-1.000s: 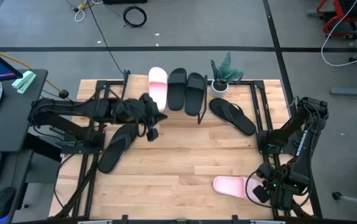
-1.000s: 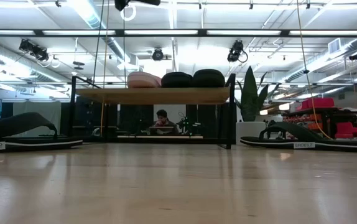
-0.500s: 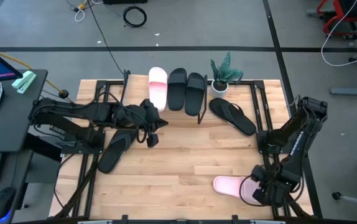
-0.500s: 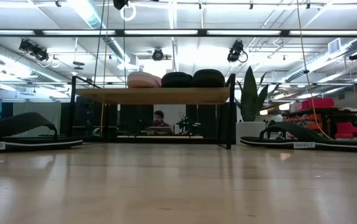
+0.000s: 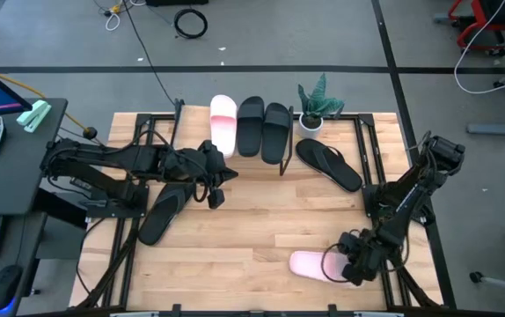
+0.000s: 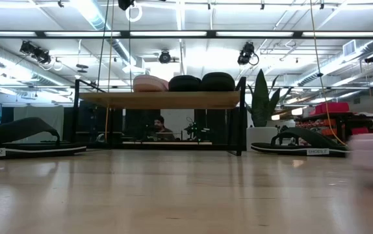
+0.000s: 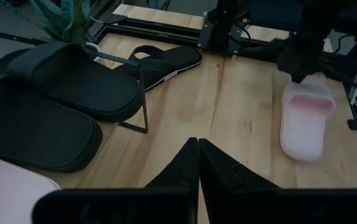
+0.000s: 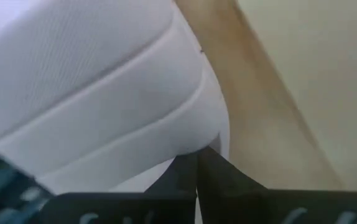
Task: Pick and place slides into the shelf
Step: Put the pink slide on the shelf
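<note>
From my remote station, I see the right gripper [image 5: 351, 264] low at the bench's [image 5: 252, 229] near right corner, its fingers shut and empty, pushing against a pale pink slide [image 5: 310, 265], which lies on the wood there. The left gripper [image 5: 215, 187] hangs closed and empty just in front of the shelf [image 5: 281, 164], holding nothing; in its wrist view the fingers [image 7: 185, 165] meet in a point. On the shelf's top board sit three slides side by side: a second pink slide [image 5: 223, 122] and two black wide-strap slides [image 5: 251, 126]. One black flip-flop [image 5: 329, 164] lies on the bench right of the shelf, beside the potted plant [image 5: 315, 104]; the other flip-flop [image 5: 165, 208] lies on the left side, under the left arm. In the low view, a person [image 6: 160, 127] sits far beyond the shelf.
</note>
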